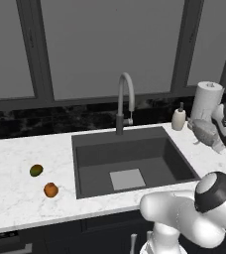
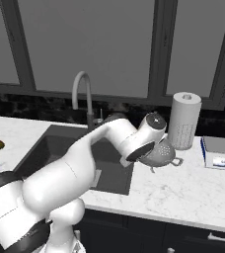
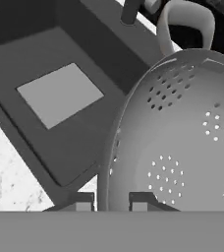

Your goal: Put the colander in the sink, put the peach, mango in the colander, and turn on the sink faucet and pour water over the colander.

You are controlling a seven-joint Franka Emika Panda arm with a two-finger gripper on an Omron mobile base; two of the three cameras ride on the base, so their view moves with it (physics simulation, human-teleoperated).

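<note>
My gripper (image 3: 111,202) is shut on the rim of the colander (image 3: 182,138), a white-grey perforated bowl. The colander (image 2: 164,152) hangs tilted over the counter just right of the sink (image 2: 50,148), with a loop handle (image 3: 185,22) at its far side. From the left side the colander (image 1: 203,130) shows beside my hand. The sink (image 1: 130,154) is a dark basin with a pale square patch (image 1: 127,179) on its floor. The faucet (image 1: 126,96) arches behind it. The peach (image 1: 50,189) and the mango (image 1: 36,170) lie on the counter left of the sink.
A paper towel roll (image 2: 185,120) stands behind the colander, and a soap dispenser (image 1: 178,119) stands at the sink's back right corner. A small flat scale (image 2: 216,151) lies at the far right of the counter. Windows run along the back wall.
</note>
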